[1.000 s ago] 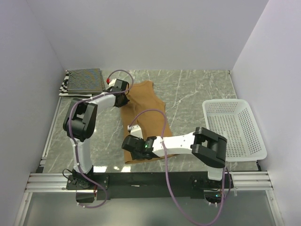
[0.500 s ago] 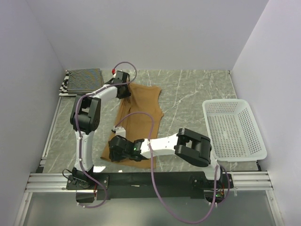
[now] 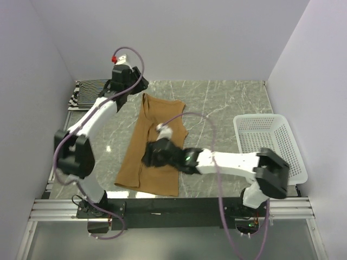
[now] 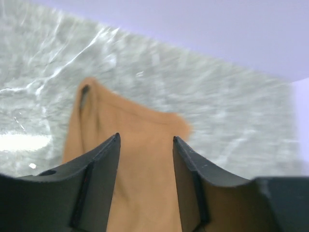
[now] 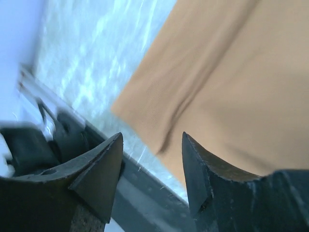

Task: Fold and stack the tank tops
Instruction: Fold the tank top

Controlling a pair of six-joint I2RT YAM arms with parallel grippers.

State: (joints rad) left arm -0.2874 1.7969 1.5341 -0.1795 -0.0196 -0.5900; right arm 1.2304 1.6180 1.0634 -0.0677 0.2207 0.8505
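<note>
While the marble table carries the tan-brown tank top spread flat mid-table, you see the white basket at the right, the folded striped tank top far left, and the left gripper and right gripper both about half open, holding nothing, above the tan fabric.

Tan tank top flat, centre; striped top folded, far left.

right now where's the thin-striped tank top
In the top view the thin-striped tank top lies folded in the far left corner of the table, left of the tan tank top and apart from it.
</note>
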